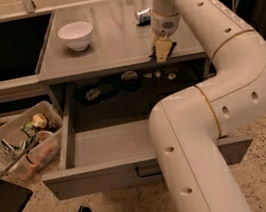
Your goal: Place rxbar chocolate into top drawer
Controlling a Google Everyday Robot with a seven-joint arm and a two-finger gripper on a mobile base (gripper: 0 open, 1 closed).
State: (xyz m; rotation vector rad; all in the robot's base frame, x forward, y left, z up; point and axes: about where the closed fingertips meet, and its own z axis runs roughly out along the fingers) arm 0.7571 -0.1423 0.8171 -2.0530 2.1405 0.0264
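Note:
The rxbar chocolate [154, 53] is a small black wrapper lying on the grey desk top [113, 45] near its front edge; only dark slivers of it show on either side of my gripper. My gripper [163, 50] points down right at the bar, at desk height. The top drawer [99, 177] stands pulled out below the desk; its grey floor [111, 142] holds a few small items at the shaded back, and its right part is hidden behind my arm. Its dark handle [145, 173] shows on the front.
A white bowl [76, 34] stands at the desk's back left. A blue-and-silver soda can [143, 15] lies behind my gripper. Small dark and white items [129, 78] sit in the back of the drawer. A clear bin of clutter [22, 141] and a dark chair [2, 206] are on the floor at left.

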